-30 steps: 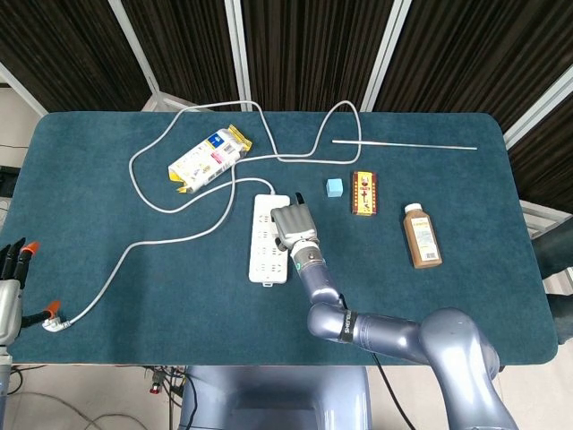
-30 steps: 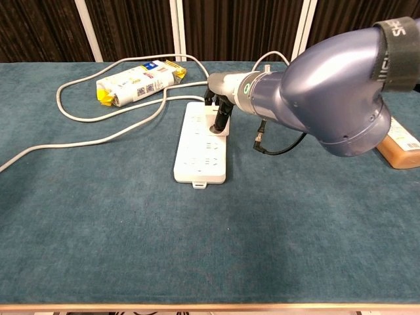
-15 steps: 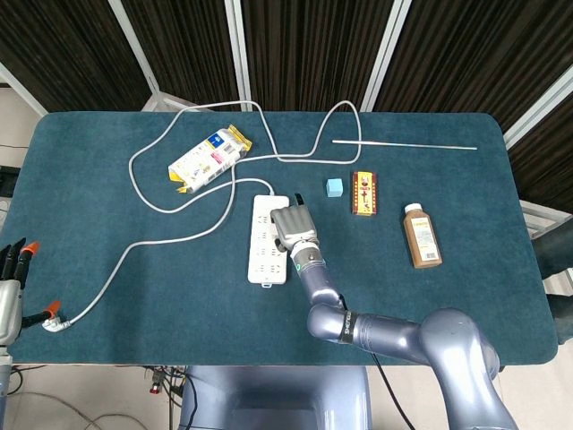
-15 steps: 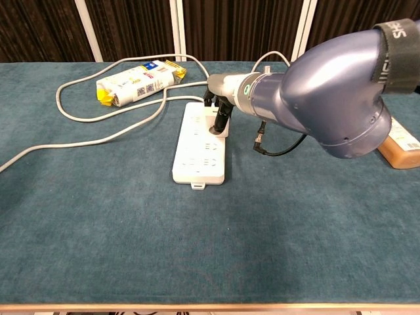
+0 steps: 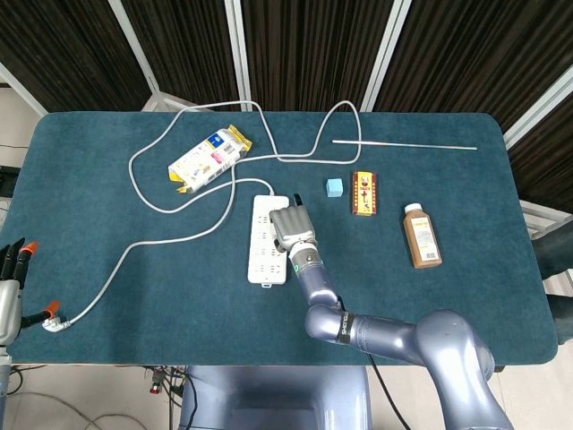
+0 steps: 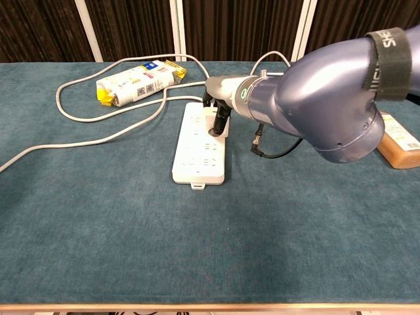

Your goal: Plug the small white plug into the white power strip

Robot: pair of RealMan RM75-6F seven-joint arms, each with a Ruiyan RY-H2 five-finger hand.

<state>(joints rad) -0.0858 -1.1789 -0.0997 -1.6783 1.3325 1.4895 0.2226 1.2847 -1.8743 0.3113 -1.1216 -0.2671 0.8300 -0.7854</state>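
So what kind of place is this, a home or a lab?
Most likely a robot test lab: a teal felt-covered table ringed by dark curtain panels, with staged props such as a snack packet, a brown bottle and a white power strip.

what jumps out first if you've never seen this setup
The big grey-blue right arm fills the chest view, its right hand pressed down on the white power strip at the table's middle. A long white cable loops across the teal table, past a yellow snack packet.
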